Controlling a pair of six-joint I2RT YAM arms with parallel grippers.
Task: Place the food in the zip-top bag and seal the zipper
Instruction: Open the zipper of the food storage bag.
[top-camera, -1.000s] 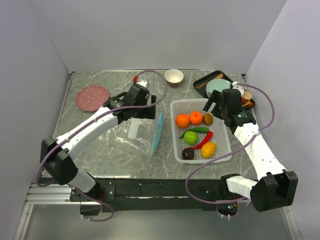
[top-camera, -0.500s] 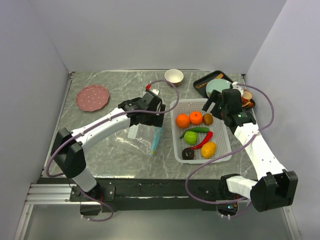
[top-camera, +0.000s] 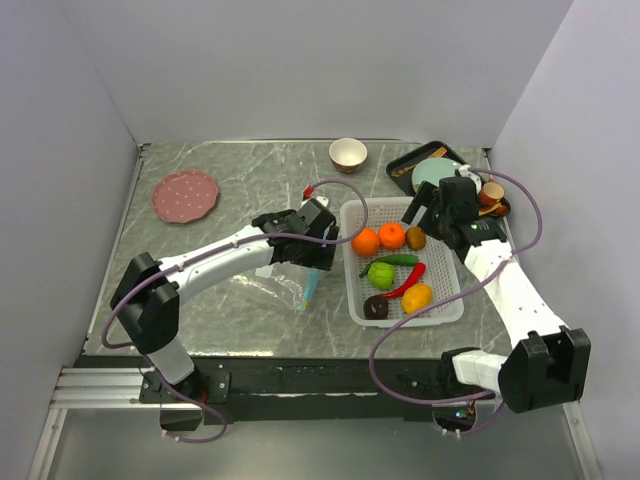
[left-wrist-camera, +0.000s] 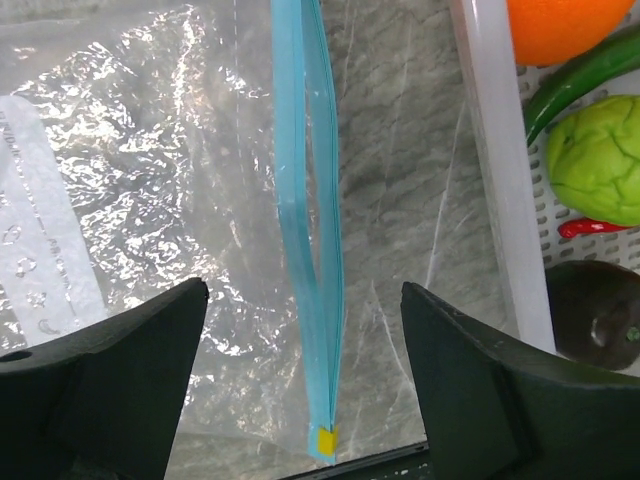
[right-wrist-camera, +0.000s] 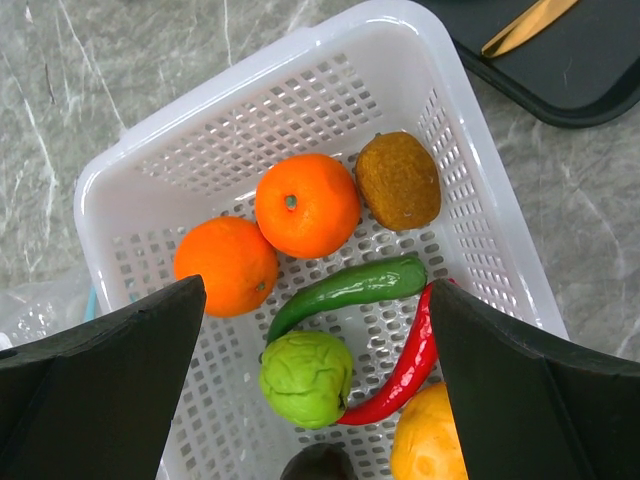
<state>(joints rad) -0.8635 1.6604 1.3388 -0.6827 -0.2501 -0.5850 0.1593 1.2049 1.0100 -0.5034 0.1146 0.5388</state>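
**Left gripper poised over the bag's zipper, food waiting in the basket**

A clear zip-top bag (left-wrist-camera: 150, 140) lies flat on a marble-patterned table (top-camera: 200, 300), just left of a white basket (right-wrist-camera: 300, 60). Its teal zipper (left-wrist-camera: 305, 200) runs along the edge nearest the basket. The left gripper (left-wrist-camera: 305, 330) hangs over that strip with its jaws spread, one on either side, touching nothing. The right gripper (right-wrist-camera: 315, 330) hovers above the basket, also wide apart and empty.

All the food sits in the basket: two oranges (right-wrist-camera: 307, 204), a kiwi (right-wrist-camera: 398, 180), a green chili (right-wrist-camera: 350, 290), a red chili (right-wrist-camera: 405, 370), a green round fruit (right-wrist-camera: 305, 377), a yellow-orange fruit (right-wrist-camera: 430, 445) and a dark brown piece (left-wrist-camera: 595, 325).

The bag looks thin, crinkly and very light, so it will likely slide or collapse if pushed. The stiffer zipper strip seems the best place to pinch it. The toy food looks light and firm. The round pieces may roll, so they are best gripped across the middle.
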